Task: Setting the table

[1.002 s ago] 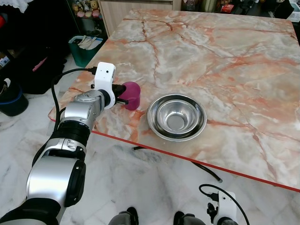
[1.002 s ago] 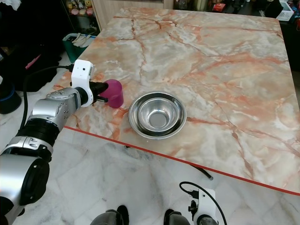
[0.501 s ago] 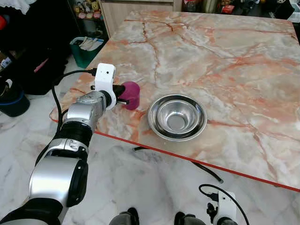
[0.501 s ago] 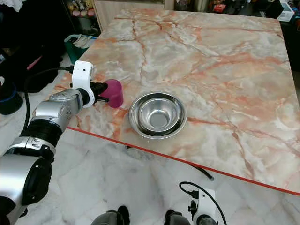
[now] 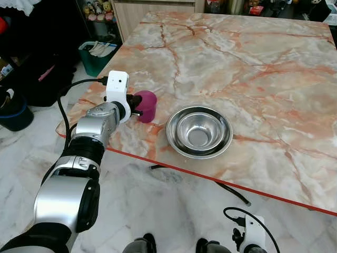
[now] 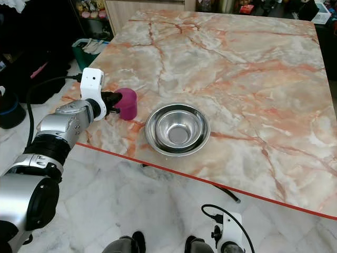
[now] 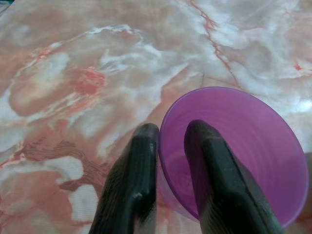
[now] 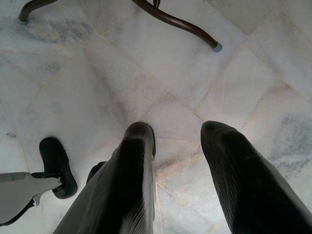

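— How many cups are you seeing, and where?

— You're looking at one purple cup, sitting upright near the tabletop's left front corner. Your left claw is pinching its rim: one finger is pressing outside the wall, the other is reaching down inside.

— And the bowls?

— Two nested steel bowls are sitting to the right of the cup, near it but apart, close to the red front edge. So three dishes in all are sitting on the marble.

— What is the right arm doing?

— Your right claw is hanging down over the white marble floor, its two black fingers spread and gripping nothing. In its wrist view one curved metal leg with a grey tip is crossing the tiles, and a black foot is standing beside the fingers.

— Anything around the tabletop?

— Off its left side, one teal bin is standing on the floor, with a dark blue tub farther left. One dark metal leg is resting on the floor under the front edge, and a few small figurines are sitting on a shelf at the back.
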You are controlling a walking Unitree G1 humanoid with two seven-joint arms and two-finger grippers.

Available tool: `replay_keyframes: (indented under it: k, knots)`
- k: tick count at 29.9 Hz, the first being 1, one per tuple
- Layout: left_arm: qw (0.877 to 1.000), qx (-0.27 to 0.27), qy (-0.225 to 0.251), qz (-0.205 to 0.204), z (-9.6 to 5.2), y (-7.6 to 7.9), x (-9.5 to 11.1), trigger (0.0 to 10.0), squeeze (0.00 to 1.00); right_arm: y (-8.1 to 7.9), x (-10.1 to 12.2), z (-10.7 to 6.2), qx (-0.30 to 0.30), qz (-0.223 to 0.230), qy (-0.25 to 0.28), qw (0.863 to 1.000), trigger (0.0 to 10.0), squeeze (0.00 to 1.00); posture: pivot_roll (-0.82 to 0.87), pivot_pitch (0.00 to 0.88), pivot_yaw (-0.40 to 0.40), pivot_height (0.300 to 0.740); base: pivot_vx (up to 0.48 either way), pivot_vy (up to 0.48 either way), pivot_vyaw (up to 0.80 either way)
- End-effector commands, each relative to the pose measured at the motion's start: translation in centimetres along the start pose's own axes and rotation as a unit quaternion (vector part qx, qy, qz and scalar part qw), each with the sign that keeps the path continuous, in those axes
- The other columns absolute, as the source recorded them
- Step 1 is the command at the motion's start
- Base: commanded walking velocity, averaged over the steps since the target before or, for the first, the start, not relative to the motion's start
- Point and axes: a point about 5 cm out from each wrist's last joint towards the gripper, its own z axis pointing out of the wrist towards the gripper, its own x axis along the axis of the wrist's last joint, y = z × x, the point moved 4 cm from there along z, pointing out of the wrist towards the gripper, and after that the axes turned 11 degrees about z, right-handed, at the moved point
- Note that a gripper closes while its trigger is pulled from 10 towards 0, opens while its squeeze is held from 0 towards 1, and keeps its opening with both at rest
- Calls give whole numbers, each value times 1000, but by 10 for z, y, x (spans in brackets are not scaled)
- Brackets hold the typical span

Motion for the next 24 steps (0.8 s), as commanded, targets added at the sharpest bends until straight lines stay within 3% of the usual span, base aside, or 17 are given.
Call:
replay_keyframes:
  k: [1, 8, 9, 21, 22, 24]
  knots:
    - [1000, -2, 1, -3, 1, 0, 3, 10000, 1000, 1, -10, -2, -3, 6, -11, 1000, 10000, 0, -43, 174, 93, 740, 0, 0, 0]
    - [1000, -2, 1, -3, 1, 0, 2, 10000, 1000, 1, -10, -2, -3, 7, -11, 1000, 10000, 0, -44, 174, 92, 740, 0, 0, 0]
    - [1000, 1, 4, -2, 1, -1, 4, 10000, 0, 1, -10, -2, -3, 7, -11, 1000, 10000, 0, -42, 174, 91, 740, 0, 0, 0]
    - [999, 14, 38, 10, -3, -10, 21, 10000, 0, 1, -10, -2, -2, 5, -11, 1000, 10000, 0, -37, 175, 89, 740, 0, 0, 0]
    - [998, 23, 59, 20, -6, -15, 34, 10000, 0, 1, -9, -2, -2, 5, -11, 1000, 10000, 0, -37, 175, 89, 740, 0, 0, 0]
    - [997, 28, 68, 24, -8, -18, 39, 10000, 0, 1, -9, -2, -2, 5, -11, 1000, 10000, 0, -37, 175, 89, 740, 0, 0, 0]
